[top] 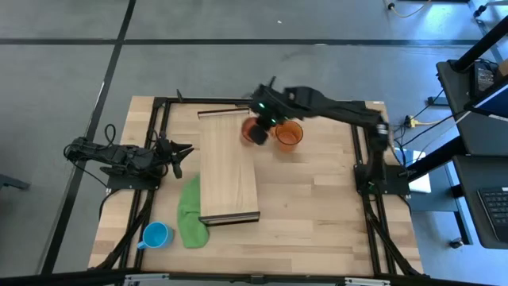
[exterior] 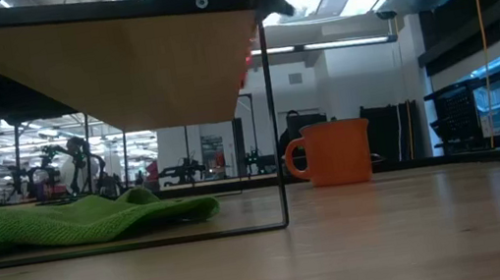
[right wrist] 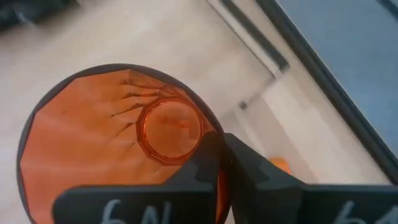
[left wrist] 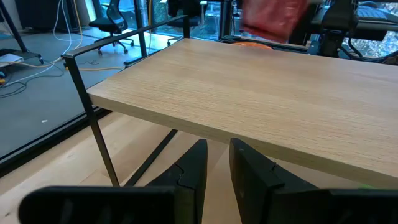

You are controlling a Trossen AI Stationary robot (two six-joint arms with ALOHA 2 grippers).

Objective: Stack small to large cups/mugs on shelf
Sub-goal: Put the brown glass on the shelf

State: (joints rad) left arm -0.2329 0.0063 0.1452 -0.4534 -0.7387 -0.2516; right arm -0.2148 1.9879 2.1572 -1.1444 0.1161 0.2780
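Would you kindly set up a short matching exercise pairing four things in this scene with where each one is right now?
Things:
1. red tumbler
2. orange mug
3. blue mug
4. green cloth

Places:
A. lying on the table along the shelf's left side
B. held by the right gripper by the shelf's far right corner
C. standing on the table right of the shelf
D. at the table's near left corner

Pairs: 1-B, 2-C, 3-D, 4-A

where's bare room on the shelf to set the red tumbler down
The light-wood plank shelf has nothing standing on its top from end to end. It is crowded just off its far right corner: the right gripper holds the dark red tumbler beside the orange handled mug.
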